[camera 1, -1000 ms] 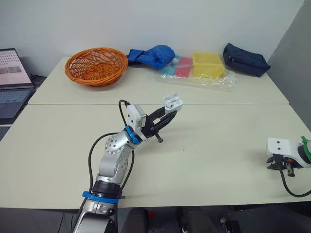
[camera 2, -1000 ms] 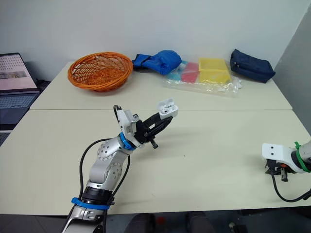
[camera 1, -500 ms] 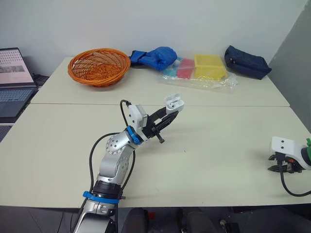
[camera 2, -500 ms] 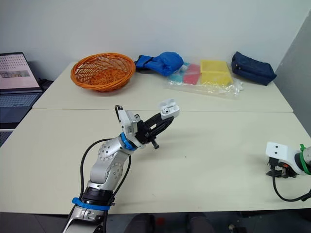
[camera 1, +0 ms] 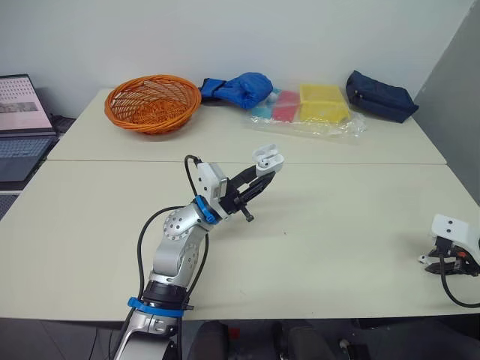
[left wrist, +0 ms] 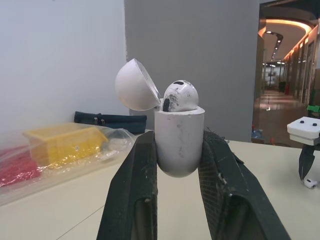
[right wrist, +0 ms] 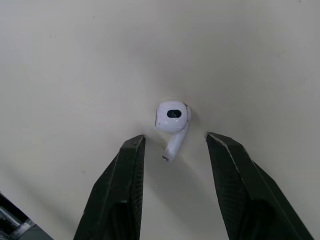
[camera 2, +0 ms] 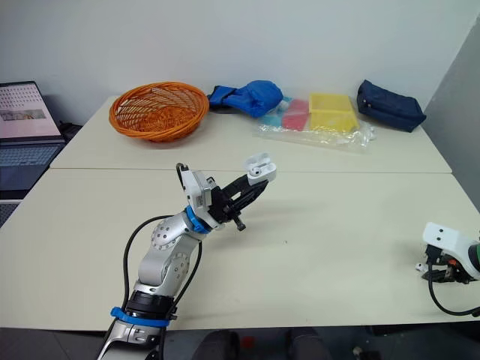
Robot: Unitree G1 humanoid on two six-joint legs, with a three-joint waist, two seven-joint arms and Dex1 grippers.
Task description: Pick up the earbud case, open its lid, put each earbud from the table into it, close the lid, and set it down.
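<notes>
**One earbud in, the second lined up**

One earbud (left wrist: 180, 96) already sat in the case (left wrist: 178, 142), its lid (left wrist: 135, 85) open. The left gripper (camera 1: 262, 171) pinched the case upright above the middle of the table (camera 1: 337, 225). Over the last second the right gripper (right wrist: 175, 140) had shifted toward the table's near right corner. Its fingers stood spread on either side of the second earbud (right wrist: 173, 119), which lay flat on the table. Closing and lifting looked like the likely next step.

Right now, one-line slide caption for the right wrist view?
Open right gripper frames a loose earbud lying on the table.
</notes>
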